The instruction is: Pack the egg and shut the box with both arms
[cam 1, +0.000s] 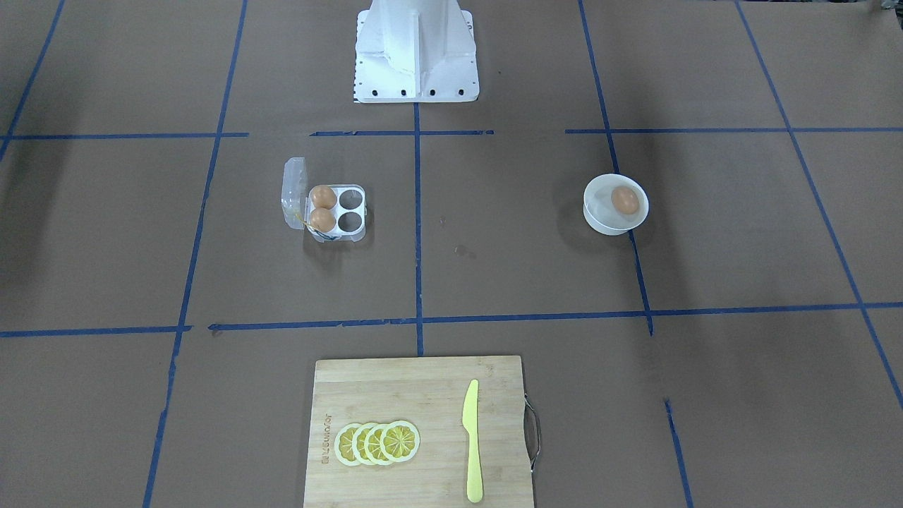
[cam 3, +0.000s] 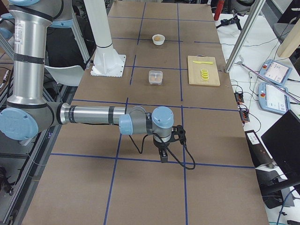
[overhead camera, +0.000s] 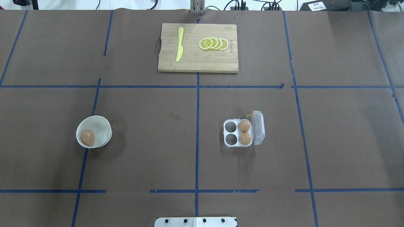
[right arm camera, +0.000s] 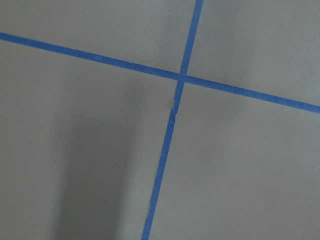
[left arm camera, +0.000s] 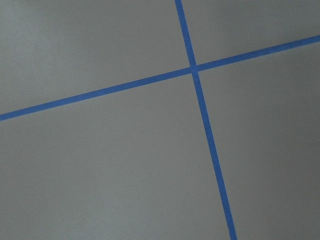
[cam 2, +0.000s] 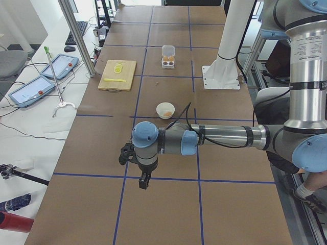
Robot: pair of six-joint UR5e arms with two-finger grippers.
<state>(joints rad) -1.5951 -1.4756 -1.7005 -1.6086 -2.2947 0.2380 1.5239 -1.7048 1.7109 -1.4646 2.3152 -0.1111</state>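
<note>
The egg (overhead camera: 87,137) lies in the bowl (overhead camera: 101,127) on my left. The box (overhead camera: 237,132) stands open on my right, two other eggs (overhead camera: 243,126) in its lid-side cells. My left gripper (cam 2: 144,180) and right gripper (cam 3: 163,155) hang over the table (overhead camera: 142,157), well apart from both. I cannot tell how far open either is.

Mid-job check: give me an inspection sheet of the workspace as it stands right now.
Surface: table covered in brown paper with a blue tape grid; small stains near the middle.
Job's things: egg lies in the white bowl; box has its lid open, two eggs in the cells by the lid, two cells empty.
Clutter: cutting board with yellow knife and lemon slices.
Grippers: left gripper and right gripper hang over the table, far from the job's things; open or shut cannot be told.
Cables: black cable loops at the right wrist.
Surroundings: tablets beside the table; white pedestal.
</note>
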